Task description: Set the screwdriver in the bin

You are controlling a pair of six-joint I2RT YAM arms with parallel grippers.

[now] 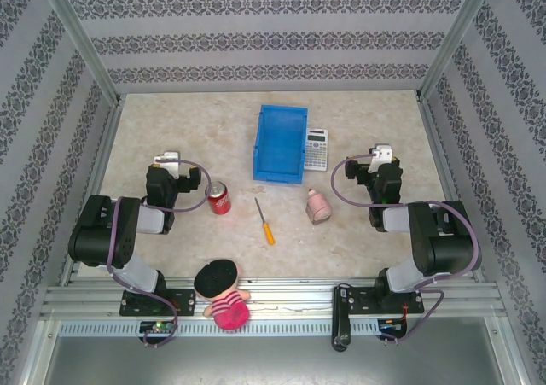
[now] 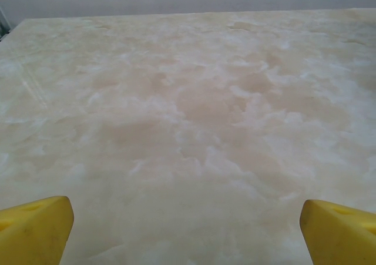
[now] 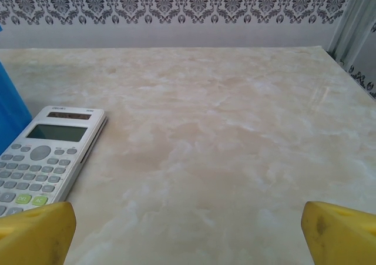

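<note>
You are holding the left arm's point(image 1: 128, 223) jaws spread wide, their yellow fingertips point(image 2: 35, 230) sitting at the bottom corners of the left wrist view with nothing but bare worktop point(image 2: 188, 130) between them. The right arm's point(image 1: 426, 231) jaws are gaping just as wide and just as empty, which suits a grasp not yet begun. Its wrist camera is looking across the grey calculator point(image 3: 50, 159), lying just beside the bin point(image 1: 279, 177) on the side towards that arm. The screwdriver point(image 1: 264, 221) is lying flat on the near side of the bin, apart from it, its shaft pointing towards the bin and its orange handle towards the bases. A soda can point(image 1: 220, 198) and a small pink thing point(image 1: 317, 206) are flanking it on that same near side, so you are probably needing a low, narrow pinch on the handle. The bin is sitting open-topped, ready for a drop from above.
</note>
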